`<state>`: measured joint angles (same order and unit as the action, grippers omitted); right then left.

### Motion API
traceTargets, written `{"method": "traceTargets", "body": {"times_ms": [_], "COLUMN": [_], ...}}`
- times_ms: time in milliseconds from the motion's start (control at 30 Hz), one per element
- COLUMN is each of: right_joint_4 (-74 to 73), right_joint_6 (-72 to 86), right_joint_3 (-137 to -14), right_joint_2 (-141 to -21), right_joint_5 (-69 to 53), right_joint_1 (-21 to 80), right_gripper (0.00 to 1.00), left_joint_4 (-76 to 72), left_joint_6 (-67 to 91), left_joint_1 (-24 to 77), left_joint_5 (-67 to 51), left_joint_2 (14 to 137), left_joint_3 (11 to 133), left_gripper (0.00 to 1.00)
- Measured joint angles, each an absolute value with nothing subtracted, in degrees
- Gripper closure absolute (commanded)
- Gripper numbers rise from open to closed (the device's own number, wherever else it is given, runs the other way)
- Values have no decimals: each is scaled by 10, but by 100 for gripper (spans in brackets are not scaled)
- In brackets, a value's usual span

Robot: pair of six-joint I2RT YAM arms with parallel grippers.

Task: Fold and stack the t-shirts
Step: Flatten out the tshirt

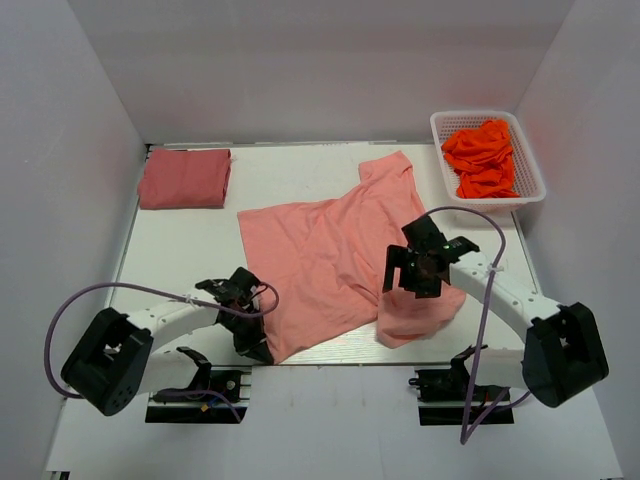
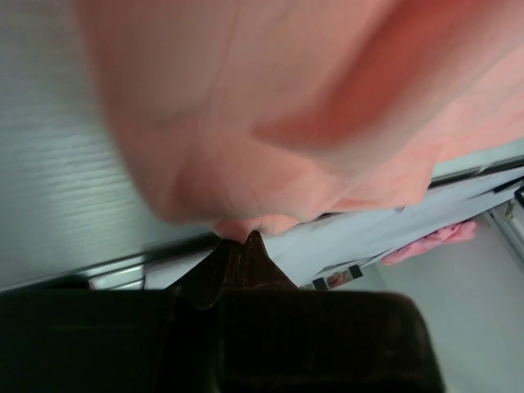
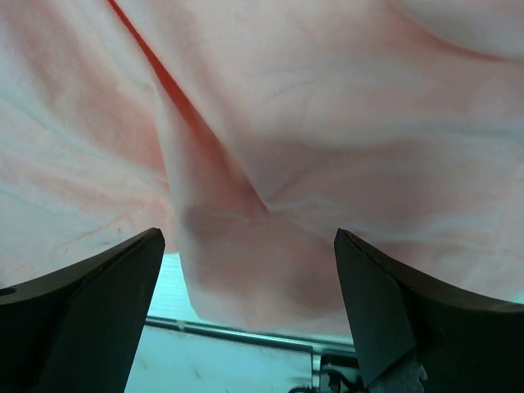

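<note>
A light salmon-pink t-shirt lies spread across the middle of the table, its near right part bunched into a lump. A darker rose-red t-shirt sits folded at the back left. My left gripper is at the pink shirt's near left corner. In the left wrist view its fingers are shut on the hem of the cloth. My right gripper hovers over the bunched part. In the right wrist view it stands wide open above the pink cloth, holding nothing.
A white basket with crumpled orange garments stands at the back right. White walls close in the table on the left, back and right. A purple cable loops over the right arm.
</note>
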<state>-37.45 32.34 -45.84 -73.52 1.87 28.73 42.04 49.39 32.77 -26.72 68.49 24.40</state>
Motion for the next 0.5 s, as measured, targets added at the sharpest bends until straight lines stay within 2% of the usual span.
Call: {"method": "traceTargets", "body": {"times_ms": [167, 433, 500], "right_joint_4": [-434, -496, -496], "right_joint_6": [332, 347, 354], "right_joint_3": [-467, -416, -388], "right_joint_2": [-681, -630, -631], "right_joint_5": [28, 13, 0], "right_joint_1": [285, 286, 287], "right_gripper": [10, 10, 15], "left_joint_4": [429, 459, 464], "left_joint_6": [463, 439, 439], "left_joint_1": [339, 334, 331], "left_joint_5": [-239, -103, -69], "left_joint_2": [704, 665, 660], "left_joint_3": [296, 512, 532], "left_gripper": [100, 100, 100]}}
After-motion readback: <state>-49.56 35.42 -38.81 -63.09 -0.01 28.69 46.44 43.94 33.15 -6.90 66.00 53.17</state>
